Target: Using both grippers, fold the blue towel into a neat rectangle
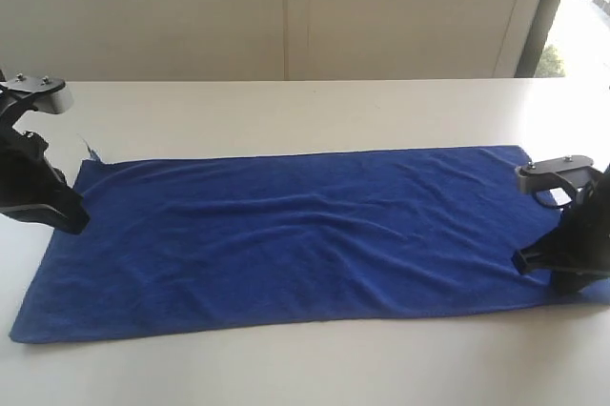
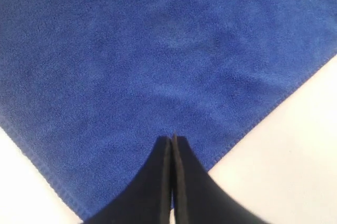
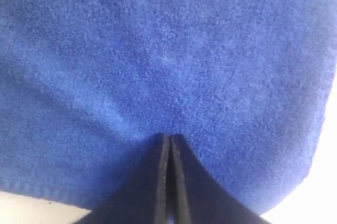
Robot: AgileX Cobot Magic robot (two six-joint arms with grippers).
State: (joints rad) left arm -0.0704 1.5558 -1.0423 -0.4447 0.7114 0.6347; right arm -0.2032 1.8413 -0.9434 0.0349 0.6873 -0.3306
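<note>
Exterior view. Nearest us, the front hem of the blue towel [image 1: 286, 234], spread flat as one long rectangle across the white table [image 1: 286, 111], with shallow ripples through its middle. We note a small pale wisp, tag or thread, at the far left corner [image 1: 91, 151]. Left gripper [image 1: 76, 223] is held above the towel's left short edge, toward the far corner, black body leaning outward. Right gripper [image 1: 545, 273] sits on the right short edge, toward the near corner. From here we cannot judge either pair of fingers. Pale wall [image 1: 286, 6] behind; window [image 1: 591, 6] at the far right.

Left wrist view. Left gripper [image 2: 172, 140] has both black fingers [image 2: 152, 182] pressed flat together, only a hairline seam between them, tips raised over the blue towel [image 2: 158, 50]. A stitched corner of cloth lies under them, bare table [image 2: 295, 145] on both sides. Whether any fabric is nipped in the seam, we cannot tell.

Right wrist view. Right gripper [image 3: 169, 139] is likewise clenched, fingers [image 3: 145, 187] meeting along a thin line. Tips rest on the blue towel [image 3: 158, 50], just inside its hem; the pile puckers slightly around them. A strip of table [image 3: 26, 211] shows past the edge. Again we cannot say whether cloth is pinched.
</note>
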